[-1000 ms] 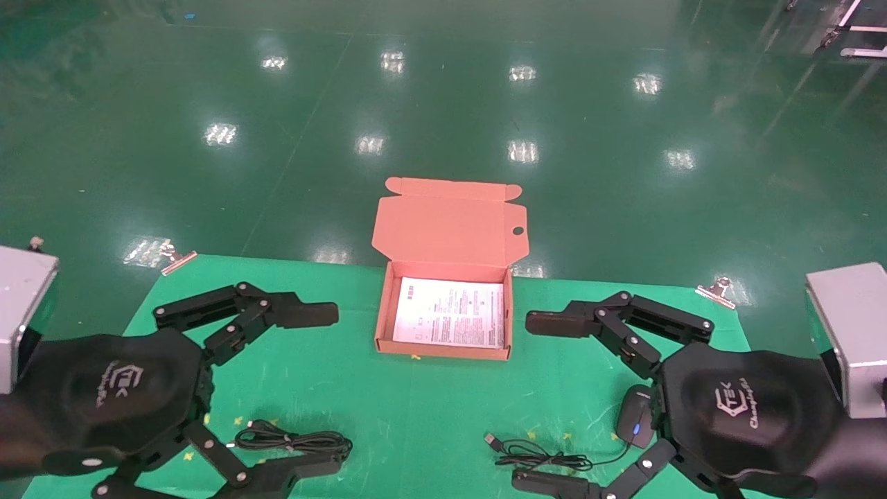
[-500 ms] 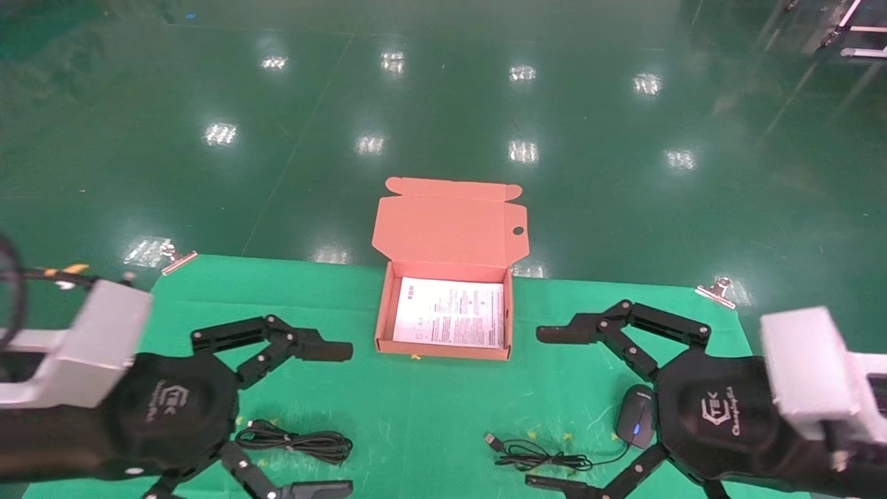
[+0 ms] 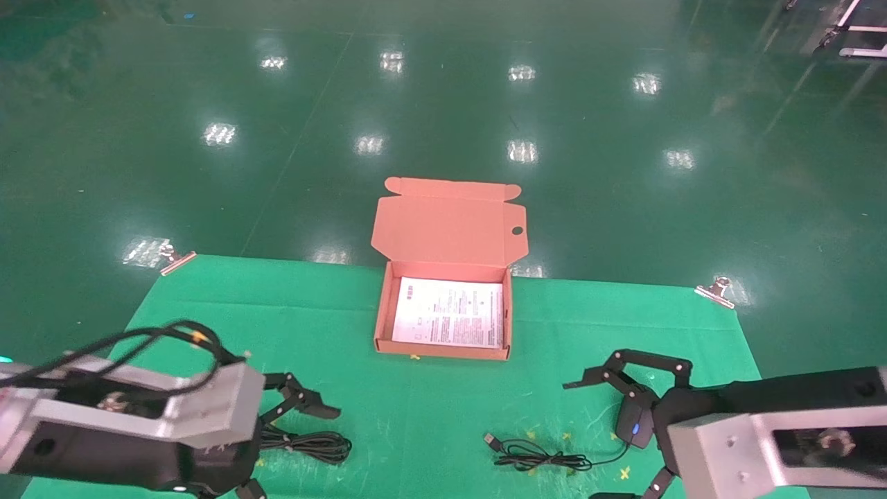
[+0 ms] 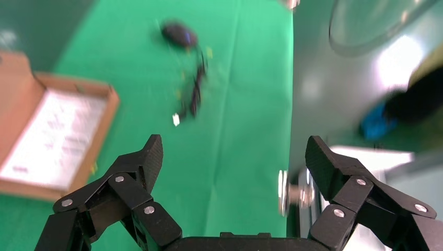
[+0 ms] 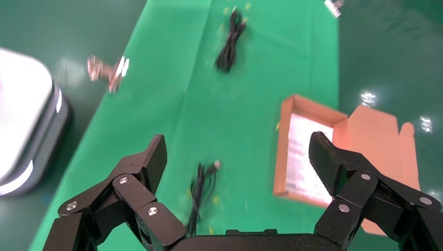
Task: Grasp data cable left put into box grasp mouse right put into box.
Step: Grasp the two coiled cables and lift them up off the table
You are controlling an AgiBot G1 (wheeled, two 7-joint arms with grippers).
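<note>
The data cable (image 3: 308, 443) lies as a black looped bundle on the green cloth at the near left, also in the right wrist view (image 5: 230, 41). My left gripper (image 3: 326, 459) hovers over its left end, open and holding nothing (image 4: 233, 151). The black mouse (image 3: 633, 423) with its blue mark sits at the near right, and its cord (image 3: 537, 455) trails left. My right gripper (image 3: 582, 440) is open beside the mouse, empty (image 5: 237, 149). The mouse is hidden in the right wrist view. The orange-brown box (image 3: 383, 315) stands open at the table's middle, lid raised.
A printed white sheet lines the box floor. Metal clips (image 3: 177, 260) (image 3: 716, 290) pin the cloth (image 3: 277, 326) at the far corners, and another clip (image 4: 291, 188) shows at the near edge. Glossy green floor surrounds the table. A white-grey base (image 5: 26, 125) stands off the near edge.
Both arms have dropped and drawn back toward the near edge, turning so the silver wrist blocks face up. Both grippers stayed open. Cable, mouse and box have not moved.
</note>
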